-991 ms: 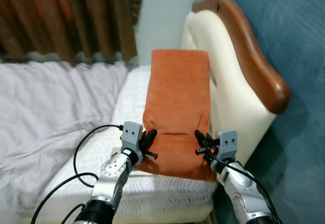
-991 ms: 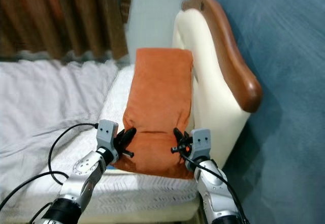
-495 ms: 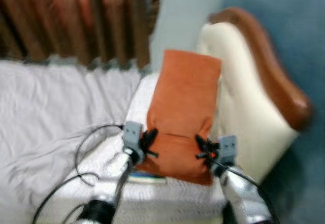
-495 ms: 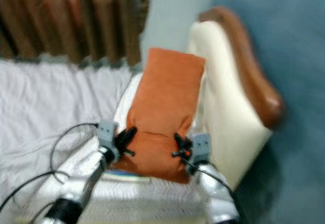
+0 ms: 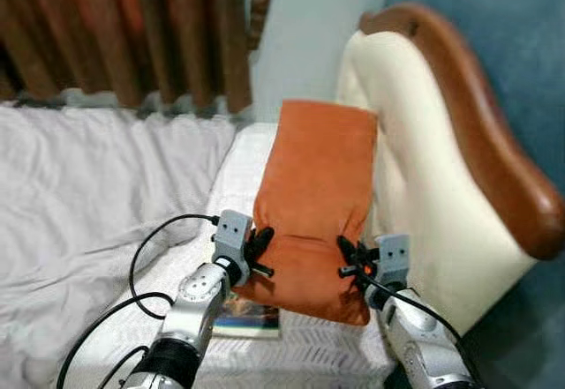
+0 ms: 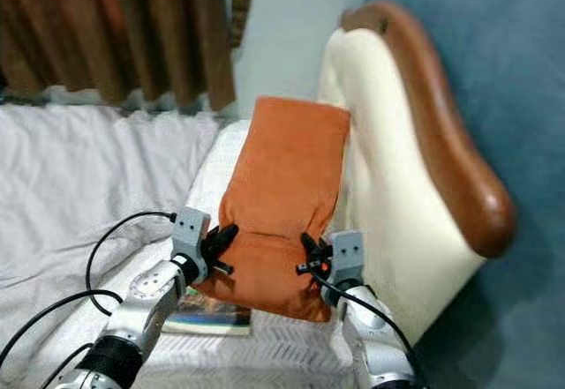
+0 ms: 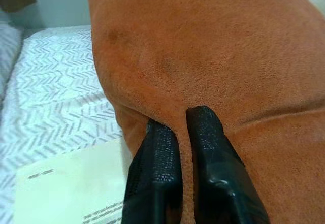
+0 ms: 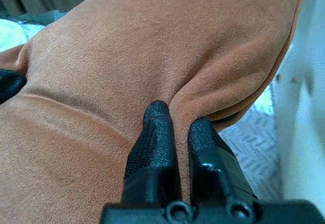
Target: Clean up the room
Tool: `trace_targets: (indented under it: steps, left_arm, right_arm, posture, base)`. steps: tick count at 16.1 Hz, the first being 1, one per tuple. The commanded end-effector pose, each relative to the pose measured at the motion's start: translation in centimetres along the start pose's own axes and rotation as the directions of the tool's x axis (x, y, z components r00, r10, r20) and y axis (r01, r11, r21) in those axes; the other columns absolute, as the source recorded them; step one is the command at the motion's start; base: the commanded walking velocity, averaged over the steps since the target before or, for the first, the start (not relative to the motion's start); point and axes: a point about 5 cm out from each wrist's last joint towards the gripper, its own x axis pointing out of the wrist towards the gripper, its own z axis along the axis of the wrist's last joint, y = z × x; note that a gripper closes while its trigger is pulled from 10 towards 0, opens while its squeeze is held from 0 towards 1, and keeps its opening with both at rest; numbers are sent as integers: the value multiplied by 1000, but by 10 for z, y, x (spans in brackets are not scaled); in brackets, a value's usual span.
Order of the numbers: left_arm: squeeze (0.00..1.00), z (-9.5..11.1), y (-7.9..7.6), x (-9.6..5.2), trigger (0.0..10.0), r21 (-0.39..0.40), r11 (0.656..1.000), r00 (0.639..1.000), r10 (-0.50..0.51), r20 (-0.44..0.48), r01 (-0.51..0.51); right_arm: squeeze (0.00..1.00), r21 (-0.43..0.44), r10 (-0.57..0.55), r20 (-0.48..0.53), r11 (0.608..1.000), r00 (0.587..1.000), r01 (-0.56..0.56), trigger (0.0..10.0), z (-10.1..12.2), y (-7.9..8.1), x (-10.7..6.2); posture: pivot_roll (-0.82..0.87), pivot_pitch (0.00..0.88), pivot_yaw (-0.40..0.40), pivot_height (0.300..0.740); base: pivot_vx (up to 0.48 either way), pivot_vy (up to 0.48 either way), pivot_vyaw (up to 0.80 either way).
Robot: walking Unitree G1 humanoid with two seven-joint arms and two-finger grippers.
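Observation:
An orange pillow (image 5: 318, 186) hangs tilted above the bed (image 5: 132, 195), its top leaning near the cream headboard (image 5: 415, 142). My left gripper (image 5: 259, 250) is shut on the pillow's lower left edge, with a fold of orange fabric pinched between its black fingers (image 7: 160, 148). On the lower right edge my right gripper (image 5: 346, 258) is shut the same way, its fingers (image 8: 157, 132) clamping a fold. Under the raised pillow a book (image 5: 252, 318) lies flat on the white patterned sheet.
A rumpled grey blanket (image 5: 79, 195) covers the bed's left part. Brown curtains (image 5: 132, 27) hang behind the bed. The headboard's wooden rim (image 5: 494, 142) runs along a blue wall (image 5: 503, 36) at the right. A black cable (image 5: 146, 265) loops beside my left arm.
The pillow's lower end has moved a little way over the sheet in both grippers, uncovering the book beneath it. The camera has shifted, so the headboard looks larger and closer.

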Motion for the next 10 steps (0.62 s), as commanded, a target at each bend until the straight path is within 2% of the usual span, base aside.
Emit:
trace_targets:
  steps: [1, 2, 6, 10]
  left_arm:
    - [353, 20, 23, -4, 10000, 11, 996, 993, 87, 85, -88]
    - [1000, 19, 22, -3, 10000, 8, 997, 994, 75, 79, -76]
    - [1000, 17, 24, -3, 10000, 9, 1000, 998, 23, 59, -24]
    - [1000, 14, 25, -6, 10000, 43, 999, 999, 24, 47, -26]
  right_arm:
    - [0, -19, -94, 1, 995, 996, 94, 10000, 0, -22, -10]
    - [0, -19, -98, -6, 995, 995, 98, 10000, -2, -22, -10]
    - [0, -26, -137, -14, 990, 990, 137, 10000, -3, -22, 1]
    - [0, -54, -138, -15, 989, 990, 137, 10000, -4, -15, 15]
  posture:
    - [-61, 0, -36, 740]
    - [-60, 0, -34, 740]
    - [-52, 0, -28, 740]
    - [-30, 0, -21, 740]
  base:
    - [0, 0, 0]
    - [0, 0, 0]
    - [0, 0, 0]
    - [0, 0, 0]
